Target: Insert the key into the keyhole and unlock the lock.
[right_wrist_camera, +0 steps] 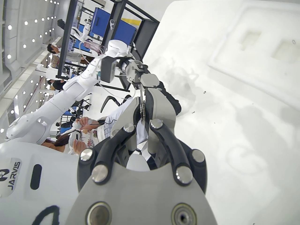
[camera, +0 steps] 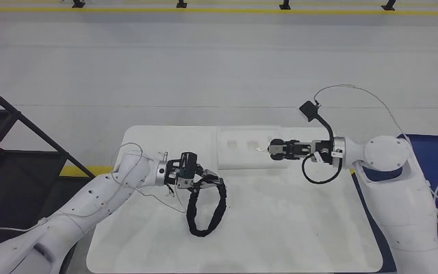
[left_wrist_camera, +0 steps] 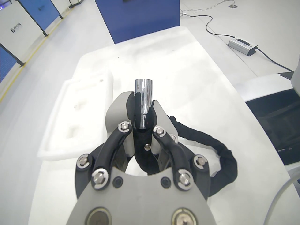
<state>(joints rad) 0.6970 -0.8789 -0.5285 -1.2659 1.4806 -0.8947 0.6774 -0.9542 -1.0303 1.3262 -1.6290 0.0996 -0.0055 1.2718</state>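
The lock is a black cable loop [camera: 205, 214] ending in a chrome cylinder [left_wrist_camera: 143, 99]. My left gripper [left_wrist_camera: 142, 104] is shut on that cylinder, whose end points away from the wrist, and the cable [left_wrist_camera: 222, 162] hangs down onto the table. In the top view the left gripper [camera: 194, 170] is at the table's left-centre. My right gripper [camera: 272, 148] is over the table's right-centre, pointing at the left one, a gap apart. It is shut on a small metal key [right_wrist_camera: 142, 107], whose tip [camera: 259, 148] sticks out past the fingertips.
A white foam tray [camera: 250, 147] with shallow pockets lies at the table's far edge between the arms. A blue cabinet [left_wrist_camera: 138, 8] stands at the table's right end. A black frame [camera: 34, 137] is left of the table.
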